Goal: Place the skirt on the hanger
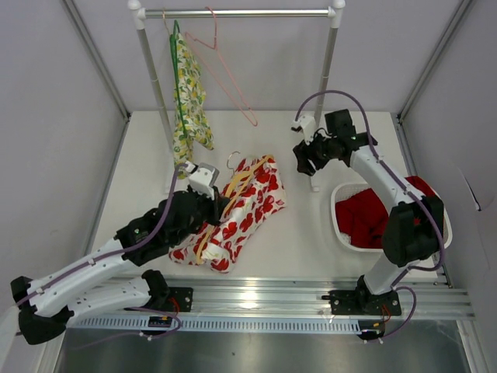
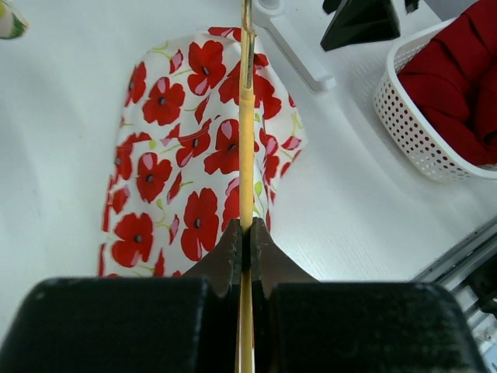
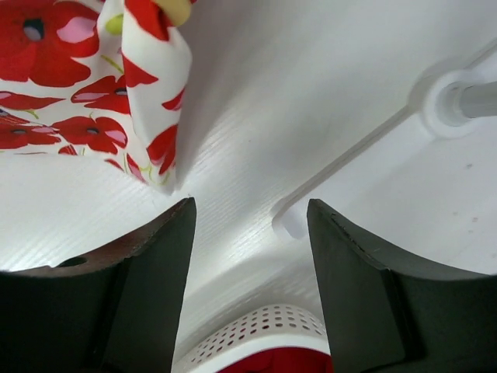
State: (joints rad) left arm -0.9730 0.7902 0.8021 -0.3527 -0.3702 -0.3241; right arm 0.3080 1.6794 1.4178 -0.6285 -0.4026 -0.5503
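Two arms, shown at what looks like a late stage of the task. The poppy-print skirt (image 1: 233,214) hangs folded at the hanger, held up above the middle of the tabletop (image 1: 311,241), towards its left side. The yellow hanger (image 2: 247,155) runs lengthwise across it, with the hook pointing to the far edge. Left hand (image 2: 245,233): pressed together, pinching the hanger's bar about midway along the skirt. Right hand (image 3: 250,206): spread and empty, hovering just off the skirt's far right corner, beside the foot of the clothes rack (image 1: 241,13). Judged progress: hanger and skirt are held up together, but it cannot be told whether the cloth is draped over the bar or is merely under it. Hanging it on the rack appears to remain. A basket (image 2: 404,116) of red garments stands at the right edge.
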